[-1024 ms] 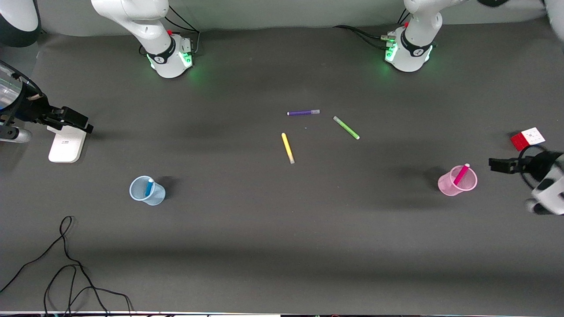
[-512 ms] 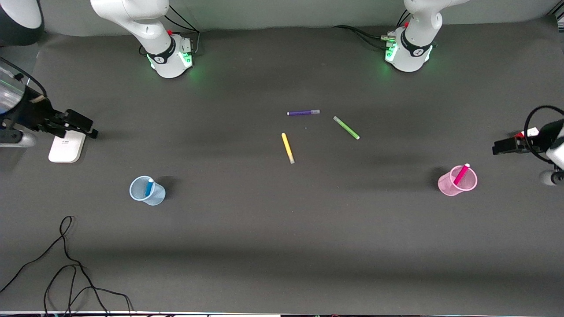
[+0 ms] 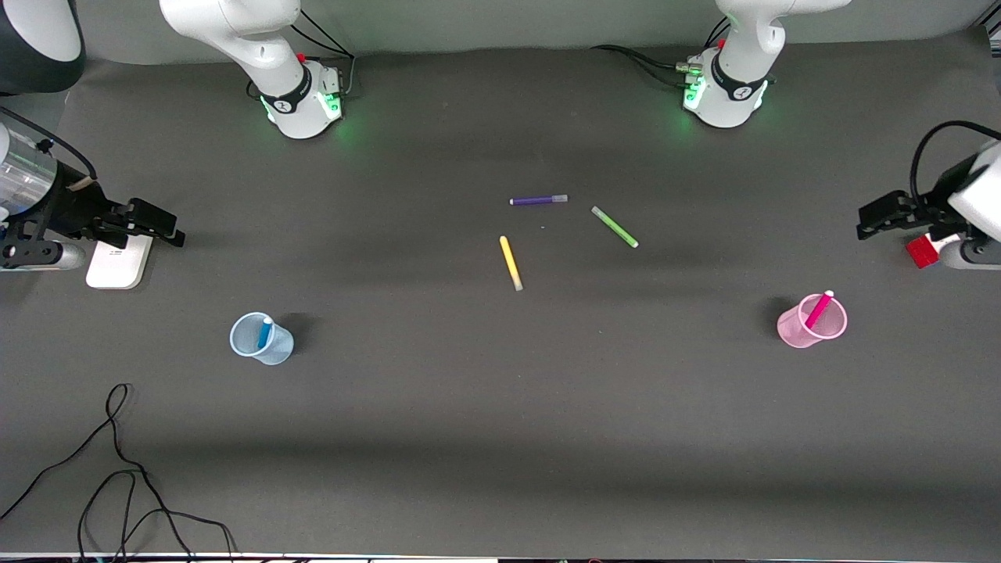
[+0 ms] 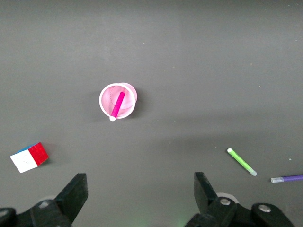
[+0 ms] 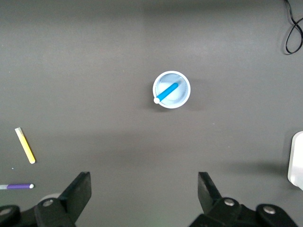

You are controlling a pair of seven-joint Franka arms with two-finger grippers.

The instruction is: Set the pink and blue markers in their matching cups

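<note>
The pink marker (image 3: 818,310) stands tilted in the pink cup (image 3: 812,321) toward the left arm's end of the table; both also show in the left wrist view, marker (image 4: 117,105) in cup (image 4: 118,100). The blue marker (image 3: 264,333) stands tilted in the pale blue cup (image 3: 260,339) toward the right arm's end; in the right wrist view the marker (image 5: 166,92) leans in the cup (image 5: 171,90). My left gripper (image 3: 870,221) (image 4: 140,189) is open and empty, raised near the red and white cube. My right gripper (image 3: 170,230) (image 5: 144,189) is open and empty, over the white flat object.
Yellow (image 3: 510,263), green (image 3: 615,227) and purple (image 3: 538,200) markers lie at mid-table. A red and white cube (image 3: 923,250) sits at the left arm's end, a white flat object (image 3: 119,262) at the right arm's end. A black cable (image 3: 117,469) lies near the front corner.
The left gripper has risen and drawn back from the pink cup toward its base. The left gripper moved from beside the pink cup to over the cube. The markers stay in their cups.
</note>
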